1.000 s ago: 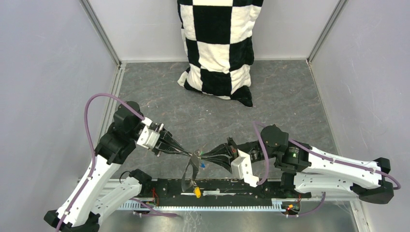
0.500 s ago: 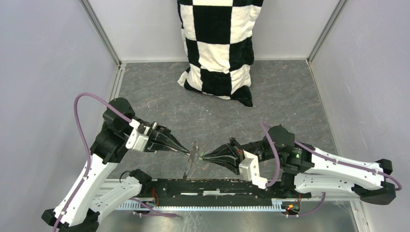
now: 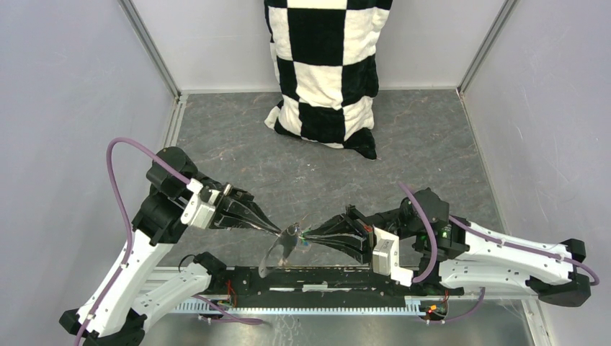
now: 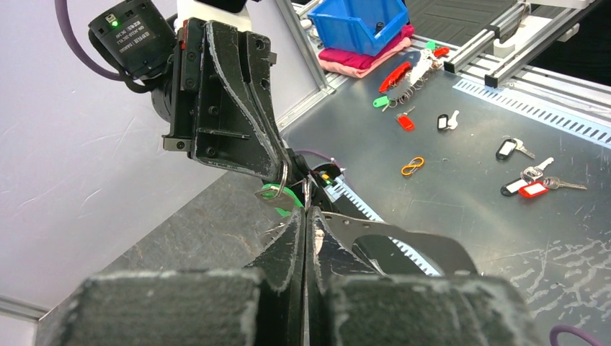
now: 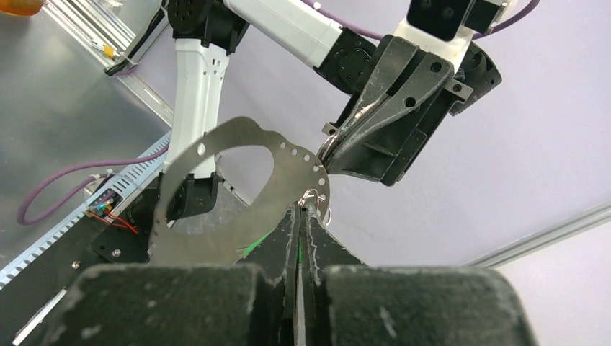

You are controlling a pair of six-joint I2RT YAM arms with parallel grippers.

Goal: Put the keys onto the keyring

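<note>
With left jaws clenched on the keyring (image 5: pixel 238 133) and right jaws on the green key (image 4: pixel 274 193), we should feed the key gently along the ring's split.

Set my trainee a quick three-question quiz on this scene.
1. True or false: the left pincer and the right pincer are both shut.
2. The key at the pincer tips has a head that is: A green, B orange, C pink.
3. What hangs below the two pincer tips?
Key: 1 true; 2 A; 3 the flat metal ring.
</note>
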